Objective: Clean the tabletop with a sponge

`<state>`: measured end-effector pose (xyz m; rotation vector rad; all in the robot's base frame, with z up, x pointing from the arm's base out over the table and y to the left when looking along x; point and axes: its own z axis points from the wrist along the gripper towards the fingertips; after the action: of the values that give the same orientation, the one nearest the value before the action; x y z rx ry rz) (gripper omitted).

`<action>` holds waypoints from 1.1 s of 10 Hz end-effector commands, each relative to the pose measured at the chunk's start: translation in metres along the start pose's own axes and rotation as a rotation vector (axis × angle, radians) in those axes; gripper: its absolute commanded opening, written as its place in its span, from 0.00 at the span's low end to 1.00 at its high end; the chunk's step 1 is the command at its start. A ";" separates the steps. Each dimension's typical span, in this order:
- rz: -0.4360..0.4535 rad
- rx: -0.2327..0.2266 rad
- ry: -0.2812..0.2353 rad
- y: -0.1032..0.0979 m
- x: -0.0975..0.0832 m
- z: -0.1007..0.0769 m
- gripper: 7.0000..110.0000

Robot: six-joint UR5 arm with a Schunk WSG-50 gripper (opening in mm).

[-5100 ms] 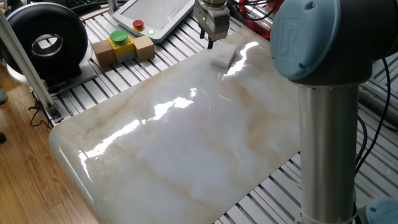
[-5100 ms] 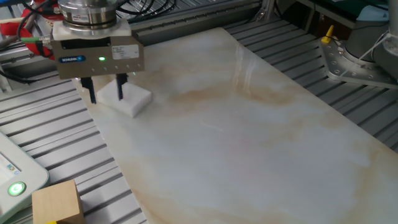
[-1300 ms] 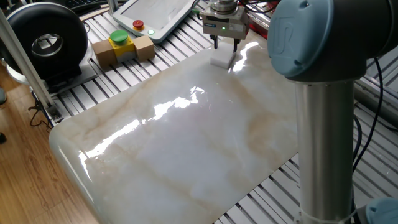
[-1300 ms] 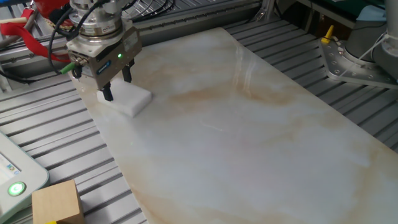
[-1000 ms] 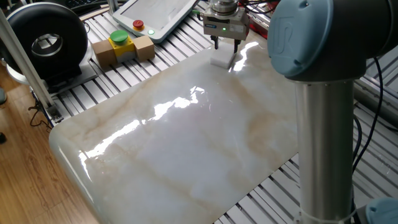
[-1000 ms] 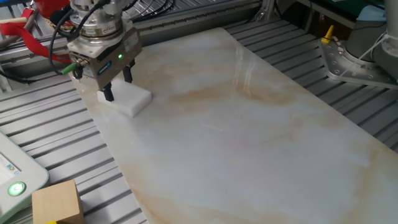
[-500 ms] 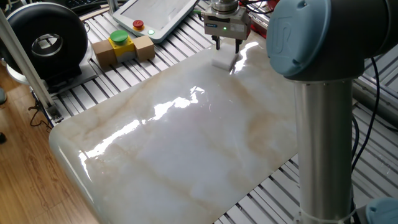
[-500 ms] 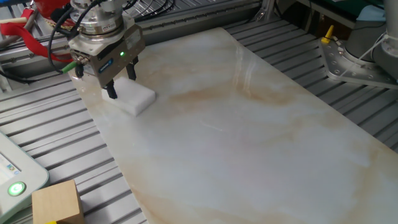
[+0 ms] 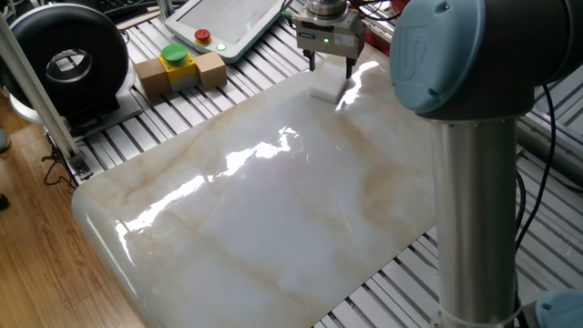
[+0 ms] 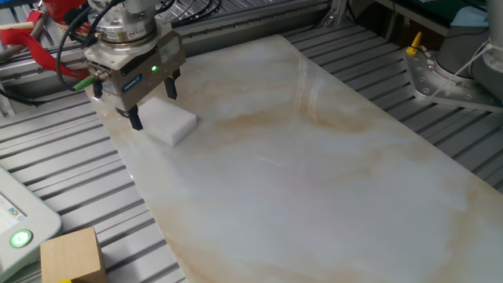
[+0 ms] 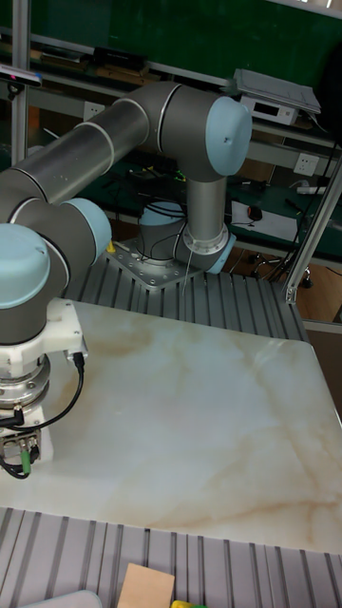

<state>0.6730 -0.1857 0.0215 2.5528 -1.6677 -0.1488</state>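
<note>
The tool has opened a little in the last half second; in the other fixed view its two dark fingers now stand clear of the sponge, spread apart, one at the block's near-left end and one just above its far edge, gripping nothing; a second ago they sat closer together, straddling the block, which itself has nudged slightly toward the middle of the slab since then. To my eye that reads as a grasp that did not take, or a re-seat before closing; either way the wiping has not begun, and the tool would need to come down around the sponge.

The sponge lies flat on the worktop, near the corner by the grey touch panel, close to the slab's edge; in one fixed view it shows only as a pale patch beneath the tool.

The slab is glossy, veined in beige, with hard glare streaks; no dirt is visible on it. It rests on a ribbed metal frame; beside it sit cardboard boxes with a yellow-green button, and a black round device; shelves of equipment stand behind the arm's base in the tall view.
</note>
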 end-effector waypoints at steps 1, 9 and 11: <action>0.004 0.027 -0.045 -0.008 -0.014 0.003 0.79; -0.026 0.001 -0.041 0.005 -0.004 -0.004 0.79; -0.042 0.007 -0.037 0.005 -0.001 -0.008 0.79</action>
<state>0.6643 -0.1871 0.0258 2.5737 -1.6317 -0.2062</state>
